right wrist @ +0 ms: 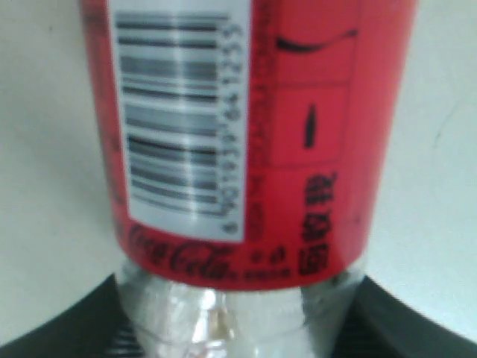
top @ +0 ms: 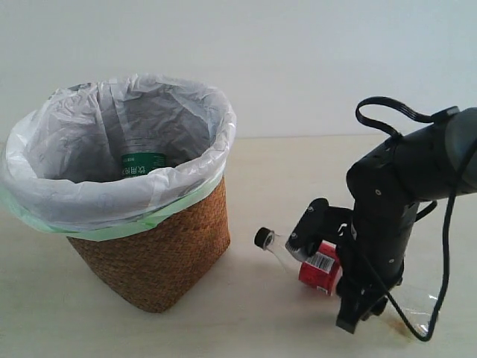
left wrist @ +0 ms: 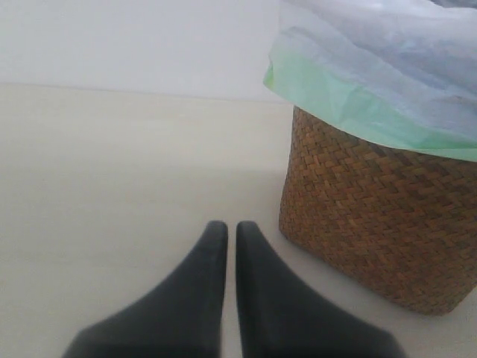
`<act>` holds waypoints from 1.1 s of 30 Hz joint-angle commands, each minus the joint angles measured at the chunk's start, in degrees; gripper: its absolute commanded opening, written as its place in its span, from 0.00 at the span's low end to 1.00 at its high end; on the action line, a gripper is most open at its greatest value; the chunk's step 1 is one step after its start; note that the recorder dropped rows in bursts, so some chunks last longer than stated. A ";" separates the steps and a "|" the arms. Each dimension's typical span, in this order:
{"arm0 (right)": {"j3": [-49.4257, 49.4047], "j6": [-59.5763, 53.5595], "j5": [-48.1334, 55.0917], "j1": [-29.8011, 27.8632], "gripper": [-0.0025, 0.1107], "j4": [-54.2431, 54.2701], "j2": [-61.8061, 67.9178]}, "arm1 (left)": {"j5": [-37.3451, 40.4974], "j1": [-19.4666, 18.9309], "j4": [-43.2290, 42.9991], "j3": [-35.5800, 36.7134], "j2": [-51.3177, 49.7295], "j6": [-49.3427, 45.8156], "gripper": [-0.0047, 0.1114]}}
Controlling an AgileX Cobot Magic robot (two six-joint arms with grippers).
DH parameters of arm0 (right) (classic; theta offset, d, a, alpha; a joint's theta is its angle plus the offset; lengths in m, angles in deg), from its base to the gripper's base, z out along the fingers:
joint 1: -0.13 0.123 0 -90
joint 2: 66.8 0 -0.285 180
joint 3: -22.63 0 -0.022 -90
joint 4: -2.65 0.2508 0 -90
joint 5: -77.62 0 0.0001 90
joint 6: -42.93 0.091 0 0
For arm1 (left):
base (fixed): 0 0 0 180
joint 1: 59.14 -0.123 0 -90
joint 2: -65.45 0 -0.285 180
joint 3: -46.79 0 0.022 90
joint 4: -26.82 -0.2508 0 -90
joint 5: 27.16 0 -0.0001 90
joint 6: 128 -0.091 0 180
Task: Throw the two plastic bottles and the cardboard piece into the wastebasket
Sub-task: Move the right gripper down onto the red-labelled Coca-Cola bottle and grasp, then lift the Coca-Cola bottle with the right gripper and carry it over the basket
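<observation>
The right gripper (top: 329, 274) is clamped around the red-labelled slim bottle (top: 321, 269), which sits low over the table (top: 298, 171) at the near right, its black cap (top: 262, 238) tilted up towards the wastebasket (top: 160, 257). The left gripper (left wrist: 228, 227) has its fingers pressed together on nothing, well away from the wicker wall. Farther back, the green-labelled short bottle (top: 143, 164) lies inside the basket's white liner (top: 82, 142).

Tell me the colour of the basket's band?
Pale green band, best seen in the left wrist view.
</observation>
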 commanded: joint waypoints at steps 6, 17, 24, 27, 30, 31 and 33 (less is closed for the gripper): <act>10.37 17.40 7.86 0.17 0.02 -0.59 -5.76 | -0.07 -0.04 -0.17 0.23 0.19 0.48 0.07; 11.58 22.30 11.24 -10.29 0.02 2.50 -19.52 | -0.07 -0.04 -0.17 0.23 0.19 0.48 0.07; 11.58 30.06 16.26 -19.28 0.02 1.06 -21.62 | -0.07 -0.04 -0.17 0.23 0.19 0.48 0.07; 11.58 32.46 18.42 -21.08 0.02 -3.11 -21.64 | -0.07 -0.04 -0.17 0.23 0.19 0.48 0.07; 11.58 32.97 19.71 -22.52 0.02 -4.31 -21.51 | -0.07 -0.04 -0.17 0.23 0.19 0.48 0.07; 11.58 33.44 20.02 -22.88 0.02 -4.43 -21.51 | -0.07 -0.04 -0.17 0.23 0.19 0.48 0.07; 11.58 33.86 20.66 -23.48 0.02 -4.72 -21.51 | -0.07 -0.04 -0.17 0.23 0.19 0.48 0.07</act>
